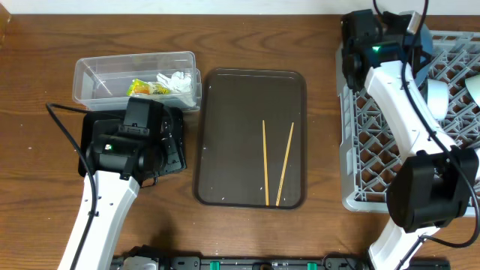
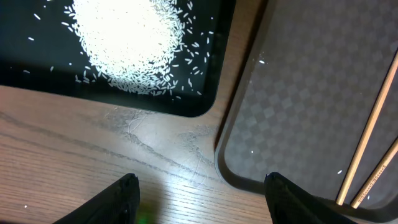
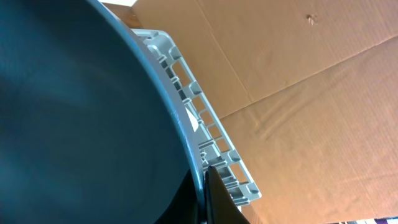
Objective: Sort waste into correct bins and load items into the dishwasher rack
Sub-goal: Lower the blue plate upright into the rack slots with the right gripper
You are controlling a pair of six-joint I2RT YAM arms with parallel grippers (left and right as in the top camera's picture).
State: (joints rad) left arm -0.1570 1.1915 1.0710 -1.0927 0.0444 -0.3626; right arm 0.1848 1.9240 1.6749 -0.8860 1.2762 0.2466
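Right gripper (image 3: 200, 193) pinches the dark blue dish (image 3: 74, 124) by its rim; left gripper (image 2: 202, 202) gapes empty, rice heap (image 2: 127, 40) at its eleven o'clock.

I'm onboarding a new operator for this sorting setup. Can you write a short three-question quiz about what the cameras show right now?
1. True or false: the wrapper and the tissue both lie in the clear tub.
2. Short answer: which gripper grips the dark blue dish by its rim?
3. Pick one: the rice is heaped in A) the clear tub, B) the black tray, C) the dark blue dish.

Key:
1. True.
2. The right gripper; the left gripper is open and empty.
3. B.
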